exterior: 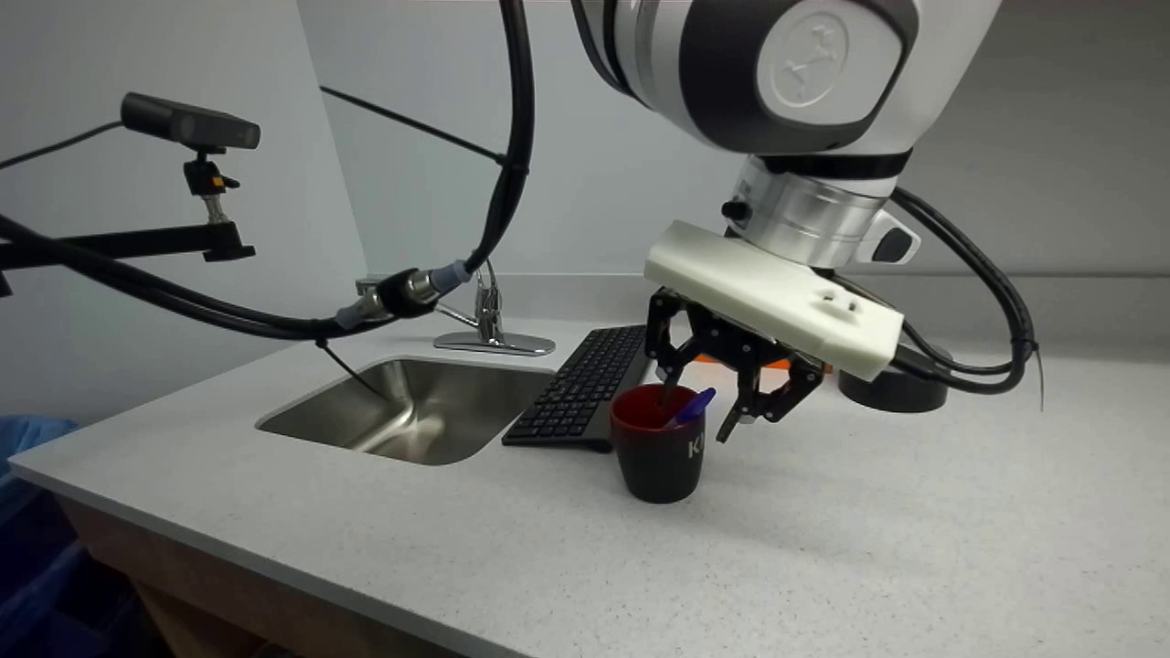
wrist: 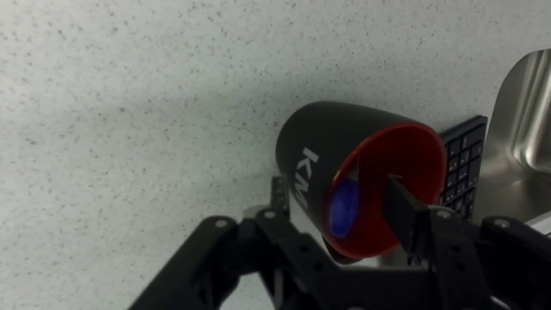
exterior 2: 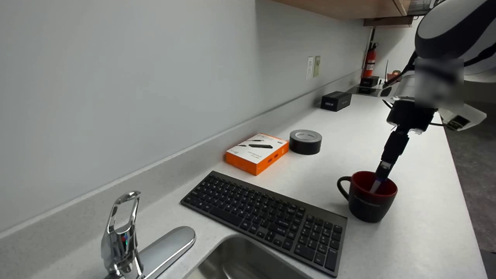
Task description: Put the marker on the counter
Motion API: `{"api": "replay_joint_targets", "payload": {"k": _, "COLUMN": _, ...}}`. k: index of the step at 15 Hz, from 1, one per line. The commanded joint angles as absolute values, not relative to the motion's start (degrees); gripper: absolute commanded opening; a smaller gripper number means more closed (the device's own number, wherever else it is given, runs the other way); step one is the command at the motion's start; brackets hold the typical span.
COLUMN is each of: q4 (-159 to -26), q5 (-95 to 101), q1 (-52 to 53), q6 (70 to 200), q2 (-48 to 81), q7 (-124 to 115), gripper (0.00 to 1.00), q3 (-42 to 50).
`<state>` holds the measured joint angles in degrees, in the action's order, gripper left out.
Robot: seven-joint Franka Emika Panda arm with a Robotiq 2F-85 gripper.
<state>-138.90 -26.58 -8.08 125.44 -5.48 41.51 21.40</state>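
Leaning inside the mug [exterior: 656, 460], the marker [exterior: 695, 406], lower end hidden.

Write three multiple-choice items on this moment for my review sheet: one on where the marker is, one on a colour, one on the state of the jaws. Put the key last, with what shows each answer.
1. Where is the marker?
A. In the sink
B. In the mug
C. On the keyboard

2. What colour is the inside of the mug?
A. Red
B. White
C. Green

3. How do the jaws stand?
A. Shut on the marker
B. Shut with nothing between them
C. Open

Key:
1. B, since both exterior views and the wrist view show the marker standing at a slant in the mug.
2. A, since the wrist view looks into the mug's mouth and its inner wall is red.
3. C, since the wrist view shows a clear gap between the jaws, with the marker's purple end seen in it.
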Motion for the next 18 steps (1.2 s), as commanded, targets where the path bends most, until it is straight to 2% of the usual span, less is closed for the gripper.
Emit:
{"api": "replay_joint_targets", "payload": {"k": 1, "q4": -137.58, "q5": -28.00, "q1": -10.01, "q6": 122.46, "q2": -5.39, "q7": 43.36, "gripper": 0.30, "q3": 20.17}}
{"api": "replay_joint_targets", "payload": {"k": 5, "q4": -137.69, "q5": -26.20, "q1": -11.06, "q6": 120.30, "q2": -7.28, "q7": 41.93, "gripper": 0.01, "q3": 20.34}}
{"api": "replay_joint_targets", "payload": {"k": 11, "q4": -137.48, "q5": -25.90, "q1": -12.52, "q6": 117.36, "q2": -11.86, "q7": 42.63, "gripper": 0.04, "q3": 21.00}}
{"api": "replay_joint_targets", "payload": {"k": 18, "q4": -139.28, "q5": -27.14, "q1": -12.70, "q6": 129.76, "q2": -20.67, "q7": 45.18, "gripper": 0.04, "q3": 22.14}}
